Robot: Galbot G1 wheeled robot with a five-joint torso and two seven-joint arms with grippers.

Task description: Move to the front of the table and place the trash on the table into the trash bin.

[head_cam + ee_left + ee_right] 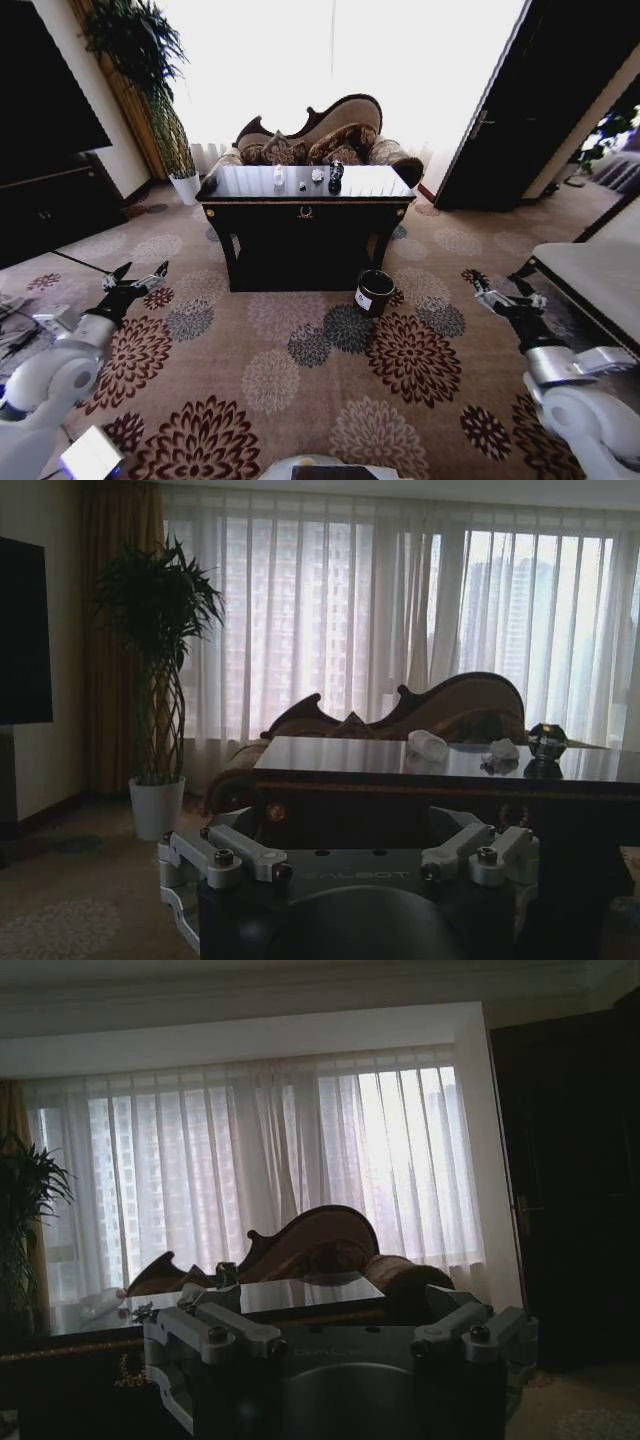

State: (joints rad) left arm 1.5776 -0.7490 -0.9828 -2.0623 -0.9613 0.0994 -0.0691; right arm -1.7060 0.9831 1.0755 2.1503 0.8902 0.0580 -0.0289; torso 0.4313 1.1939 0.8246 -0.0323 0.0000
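I see the table point(305, 212) straight ahead across the flowered carpet point(300, 380): long, glossy black, carved legs, a gold ornament at mid-apron, a low shelf in shadow beneath. Its top mirrors the bright window. A sofa point(320, 135) stands just behind it.

The trash sits in a loose row near the middle of the top. From the head view I log a small pale bottle point(279, 176), a tiny white scrap point(302, 185), a white paper wad point(317, 175) and a black-and-silver lump point(336, 172). All are small; I cannot read details or tell whether any touch.

The trash bin point(374, 292) stands on the carpet by the table's front right leg: black, cylindrical, thin pale rim, white label on its side.

Left gripper point(135, 280) hangs low on the left, jaws spread, nothing held. Right gripper point(500, 298) hangs low on the right, jaws likewise apart and empty. Both are well apart from the table.

The left wrist view cuts off the table's far end; the right wrist view is too dark under the tabletop to make anything out.
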